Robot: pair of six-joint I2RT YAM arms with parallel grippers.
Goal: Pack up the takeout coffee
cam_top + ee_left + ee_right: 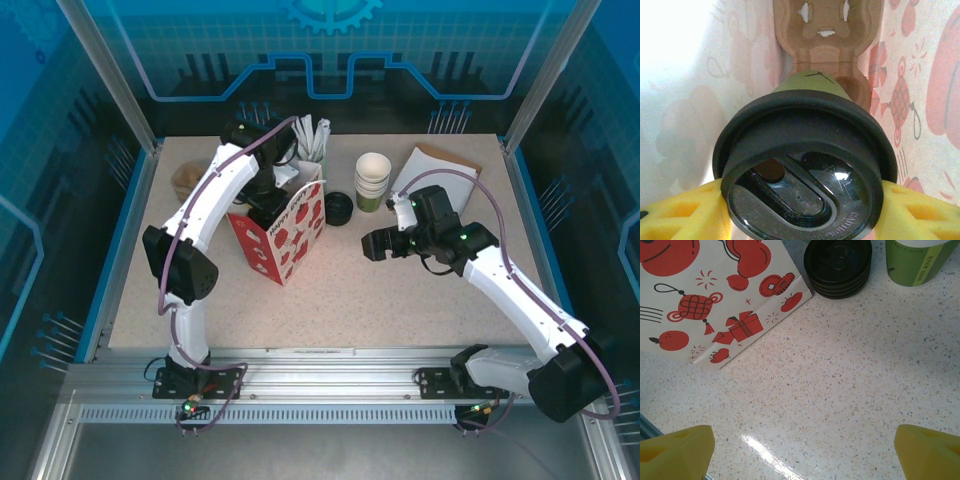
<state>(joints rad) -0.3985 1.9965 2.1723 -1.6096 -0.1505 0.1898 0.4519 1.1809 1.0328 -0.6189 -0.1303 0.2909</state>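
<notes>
Left gripper [800, 212] clamped on takeout coffee [807, 85] at black lid [800, 165], cup upright inside red-print bag [292, 235], long axis vertical, brown carrier [827, 30] below, beyond cup base (socket likely target). Right gripper [800, 450] spread open, empty, over table [840, 390], well apart from bag

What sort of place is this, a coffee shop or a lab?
Probably a robot test cell staged as a takeout counter: blue-panelled frame around the table, two arms bolted to a rail, stacked paper cups, black lids, and a lidded cup held inside a printed bag.
</notes>
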